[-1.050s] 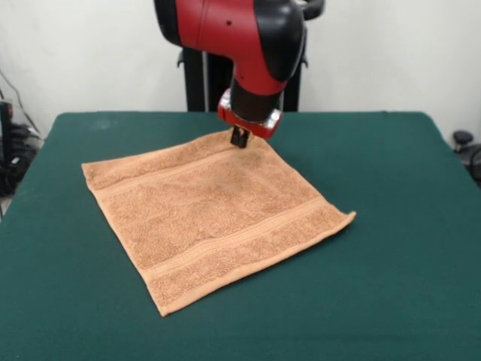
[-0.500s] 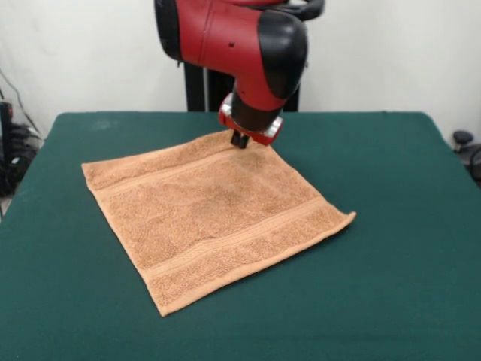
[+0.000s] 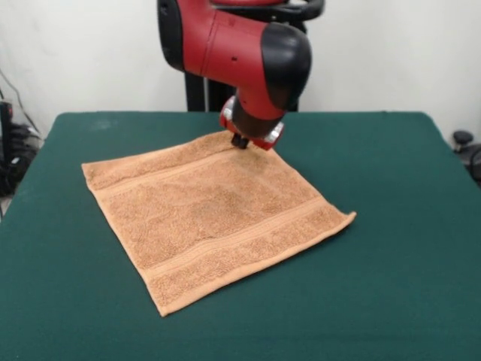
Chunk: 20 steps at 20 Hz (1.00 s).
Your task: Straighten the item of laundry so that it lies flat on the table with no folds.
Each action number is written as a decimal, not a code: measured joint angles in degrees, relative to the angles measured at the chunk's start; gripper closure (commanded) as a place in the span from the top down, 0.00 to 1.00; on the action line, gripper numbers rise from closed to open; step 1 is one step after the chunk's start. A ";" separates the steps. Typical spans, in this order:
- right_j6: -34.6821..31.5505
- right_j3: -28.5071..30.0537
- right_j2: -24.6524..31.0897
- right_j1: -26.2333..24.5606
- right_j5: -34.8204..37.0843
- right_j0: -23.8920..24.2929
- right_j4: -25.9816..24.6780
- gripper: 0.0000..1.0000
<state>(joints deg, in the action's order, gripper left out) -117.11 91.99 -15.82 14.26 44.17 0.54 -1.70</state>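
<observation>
The item of laundry (image 3: pixel 210 218), an orange-tan terry towel, lies spread out as a diamond on the dark green table (image 3: pixel 391 286), with woven band stripes near its far-left and near-right edges. No fold shows, only a slight lift at the right corner. My gripper (image 3: pixel 240 141) hangs at the towel's far corner, right at the cloth or just above it. The red and black arm hides most of the gripper, so its state does not show. Whether it touches the corner is also unclear.
Wide bare felt surrounds the towel, most of it on the right and in front. Cables and dark gear (image 3: pixel 11 150) sit off the table's left edge. A black object (image 3: pixel 462 139) stands beyond the right edge.
The arm has only tilted slightly over the towel's far corner. The towel has not moved.
</observation>
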 measured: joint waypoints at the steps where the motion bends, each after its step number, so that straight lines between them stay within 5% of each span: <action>1: 0.00 -0.22 -0.18 -0.19 0.33 -0.12 0.27 0.00; 20: -0.01 -4.74 -6.20 -5.05 5.81 -4.67 8.29 0.00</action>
<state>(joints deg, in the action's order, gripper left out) -117.12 87.25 -22.02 9.22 49.97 -4.13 6.59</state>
